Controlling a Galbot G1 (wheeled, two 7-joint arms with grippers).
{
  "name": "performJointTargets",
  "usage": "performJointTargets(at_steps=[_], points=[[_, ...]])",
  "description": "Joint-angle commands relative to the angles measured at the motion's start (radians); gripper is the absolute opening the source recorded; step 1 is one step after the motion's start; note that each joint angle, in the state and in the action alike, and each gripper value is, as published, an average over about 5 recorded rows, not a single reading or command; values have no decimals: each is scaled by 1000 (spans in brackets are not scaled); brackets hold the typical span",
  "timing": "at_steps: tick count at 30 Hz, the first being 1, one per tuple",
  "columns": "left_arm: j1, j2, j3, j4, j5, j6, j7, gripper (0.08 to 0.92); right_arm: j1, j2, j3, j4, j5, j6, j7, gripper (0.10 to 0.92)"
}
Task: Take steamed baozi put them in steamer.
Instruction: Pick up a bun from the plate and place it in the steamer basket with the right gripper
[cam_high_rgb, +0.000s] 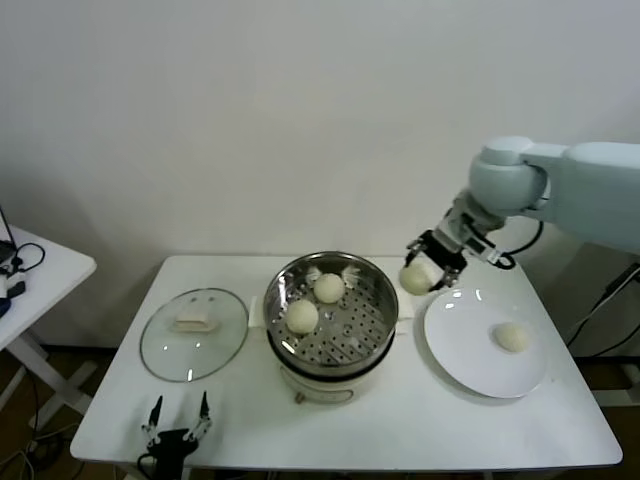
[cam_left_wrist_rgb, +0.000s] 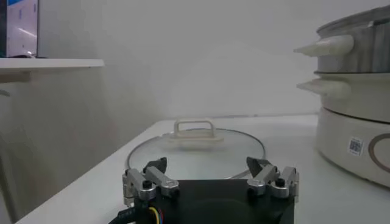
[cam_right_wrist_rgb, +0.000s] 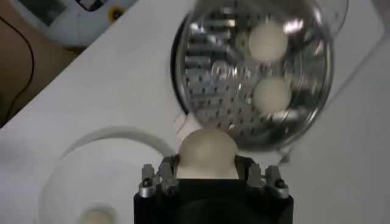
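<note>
The steamer (cam_high_rgb: 372, 322) stands mid-table with two baozi on its perforated tray, one at the back (cam_high_rgb: 329, 288) and one at the front left (cam_high_rgb: 302, 316). My right gripper (cam_high_rgb: 424, 270) is shut on a third baozi (cam_high_rgb: 415, 279) and holds it in the air just right of the steamer's rim, above the gap between steamer and plate. In the right wrist view the held baozi (cam_right_wrist_rgb: 206, 153) sits between the fingers, with the steamer (cam_right_wrist_rgb: 201, 91) beyond. A fourth baozi (cam_high_rgb: 511, 337) lies on the white plate (cam_high_rgb: 460, 350). My left gripper (cam_high_rgb: 177, 422) is open and parked at the table's front left.
The glass lid (cam_high_rgb: 163, 350) with its pale knob (cam_high_rgb: 194, 322) lies flat left of the steamer, and shows in the left wrist view (cam_left_wrist_rgb: 231, 141). A small white side table (cam_high_rgb: 55, 270) stands at the far left.
</note>
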Motion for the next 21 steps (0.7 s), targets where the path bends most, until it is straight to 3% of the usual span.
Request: performJointTargets(at_steps=[1,11,21], points=[[-2,-2,-1,0,2,-1,-1,823,-104,156,157,244,-175,36,50,628],[-5,-4,-11,-7,-22,7,1,823,-369,282,173,128,-432,-45,101,628],[-10,-8,-9,-1,-18,9,2,823,-413,308,158,55,-492,-49,97,628]])
